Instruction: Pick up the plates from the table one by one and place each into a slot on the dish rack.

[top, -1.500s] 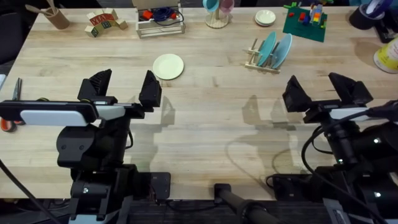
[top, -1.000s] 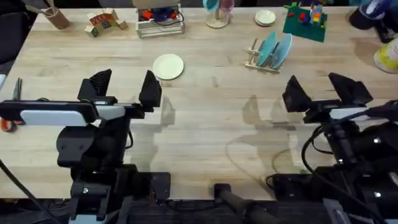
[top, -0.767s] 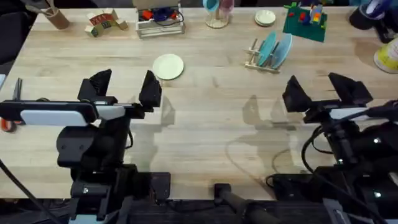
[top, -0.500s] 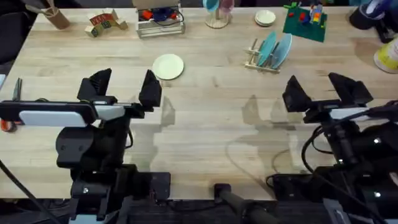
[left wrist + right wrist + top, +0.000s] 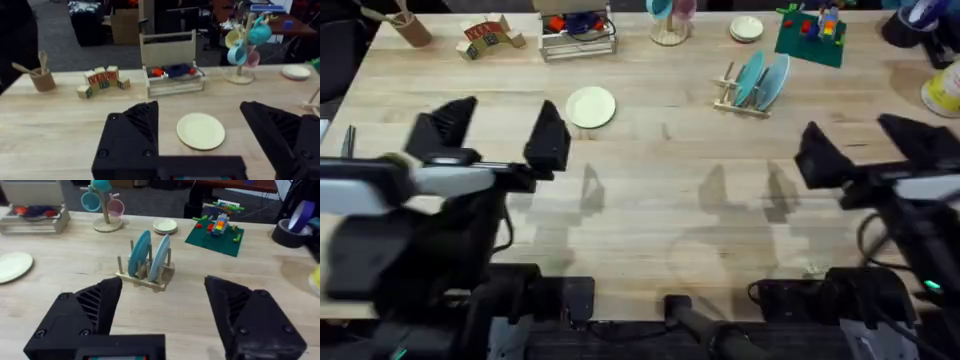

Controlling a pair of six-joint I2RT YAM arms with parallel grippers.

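So, quick rundown of the scene:

Open room: the middle of the table [image 5: 650, 210] is bare wood plank, with clutter only along the far edge.
Plate: a cream-yellow plate [image 5: 591, 107] lies flat on the table, left of centre, well apart from everything else. It's round, so no long axis to speak of; face up, matte, no pattern.
Dish rack: a small wooden dish rack [image 5: 740, 100] with upright pegs sits right of centre, farther back. Two teal plates [image 5: 762, 80] stand on edge in its slots, leaning a bit.
Left gripper [image 5: 490, 135]: jaws spread wide, holding nothing, hovering near of the plate and slightly left. In the left wrist view the plate [image 5: 201, 130] sits between the two black fingers [image 5: 132, 135].
Right gripper [image 5: 870, 150]: jaws also wide apart and empty, near and right of the rack. The right wrist view has the rack [image 5: 146, 275] straight ahead between its fingers [image 5: 95, 305].
Far edge stuff: wooden toolbox [image 5: 578, 38], lettered wooden blocks [image 5: 485, 37], mug tree [image 5: 669, 22], a second pale plate [image 5: 746, 28], green brick board [image 5: 810, 35].
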